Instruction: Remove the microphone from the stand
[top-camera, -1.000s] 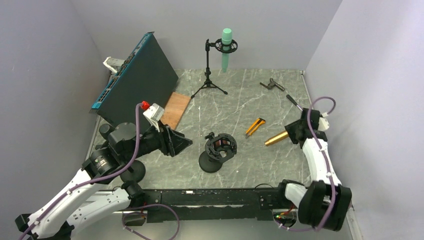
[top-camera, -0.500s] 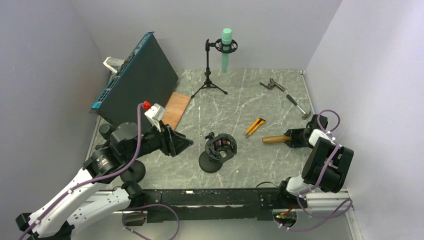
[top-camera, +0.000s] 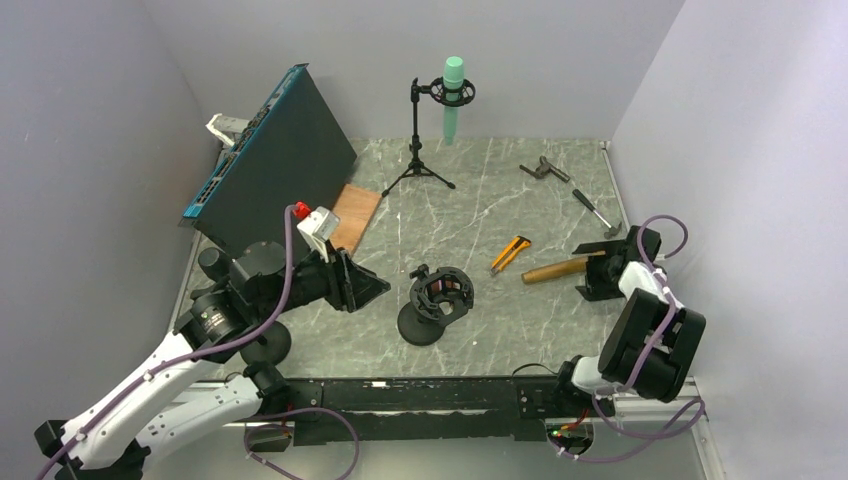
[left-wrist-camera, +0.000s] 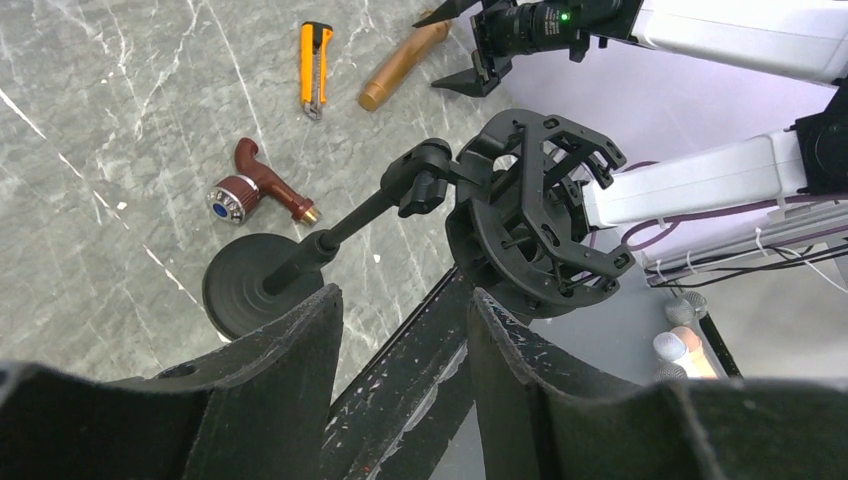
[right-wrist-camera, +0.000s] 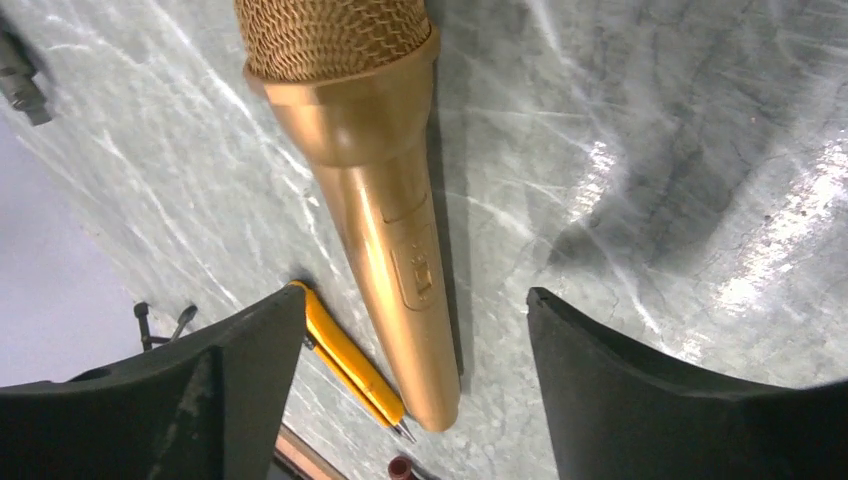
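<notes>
**Table** (top-camera: 470, 190). A dark panel (top-camera: 275, 160) is propped against the wall, well beyond the left pincer (top-camera: 372, 287) and off to its left. It is judged to have no part in the task.

**Left pincer.** The fingers are set narrowly apart and nothing is gripped. The pincer is levelled at the short stand (top-camera: 425, 322), which is placed just ahead of its tips.

**Right pincer** (top-camera: 588, 270). The fingers are spread wide. The gold microphone (right-wrist-camera: 385, 200) is laid flat on the table between them and is touched by neither finger.

**Step in hand, as judged.** The removal itself is taken as done. The set-down of the gold microphone on the table is judged to be at its end.

**Next move, as judged.**
- A straight lift of the right pincer, clear of the barrel, is called for, so that the gold microphone is neither nudged nor rolled.
- The left pincer is to be backed off without the short stand being tipped.

**Holders.**
- The cradle (left-wrist-camera: 535, 210) on the short stand, ahead of the left pincer, is found empty.
- A tripod stand (top-camera: 417, 150) is seen far beyond both pincers, at the back wall. A green microphone (top-camera: 453, 100) is seated in its ring.

**Smaller items.** A yellow knife (top-camera: 510, 254) is noted ahead of the right pincer, just beside the gold microphone's tail end.
</notes>
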